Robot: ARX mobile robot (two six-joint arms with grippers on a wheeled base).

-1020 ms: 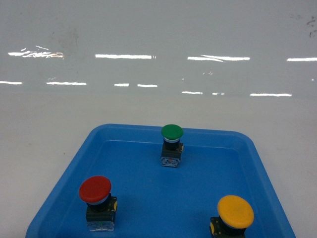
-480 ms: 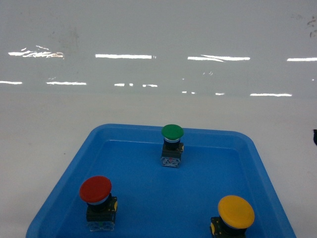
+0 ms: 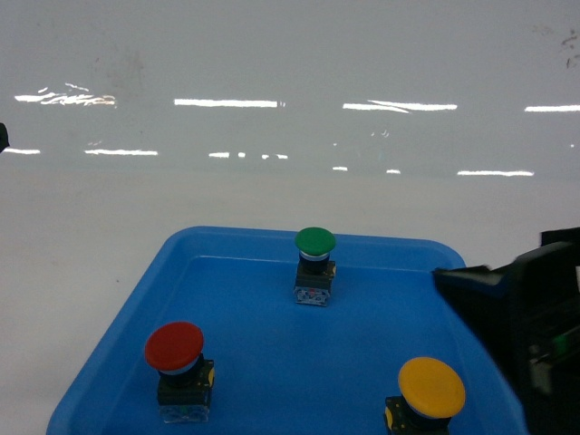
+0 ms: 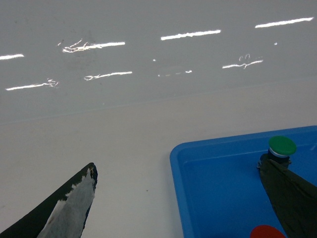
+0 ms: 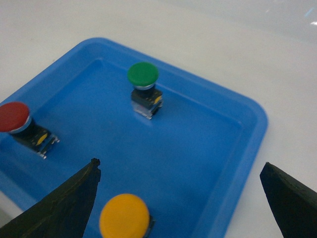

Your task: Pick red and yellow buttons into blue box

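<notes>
**Right hand at the tray's edge, 3 buttons standing in the tray**

I see a shallow blue plastic tray with rounded corners (image 3: 272, 362) on the glossy white counter (image 3: 272, 190). In it stand 3 mushroom-head push-buttons, all upright and well apart: the red-capped button (image 3: 174, 347) front left, the yellow-capped button (image 3: 431, 387) front right, and a smaller green-capped button (image 3: 314, 241) near the back wall. My right hand (image 5: 181, 196) hangs above the tray's right side, fingers spread wide, empty, with the yellow cap between them in the wrist view. My left hand (image 4: 178, 198) is spread too, holding nothing, off to the left of the tray. The blue box is not in any view.
</notes>
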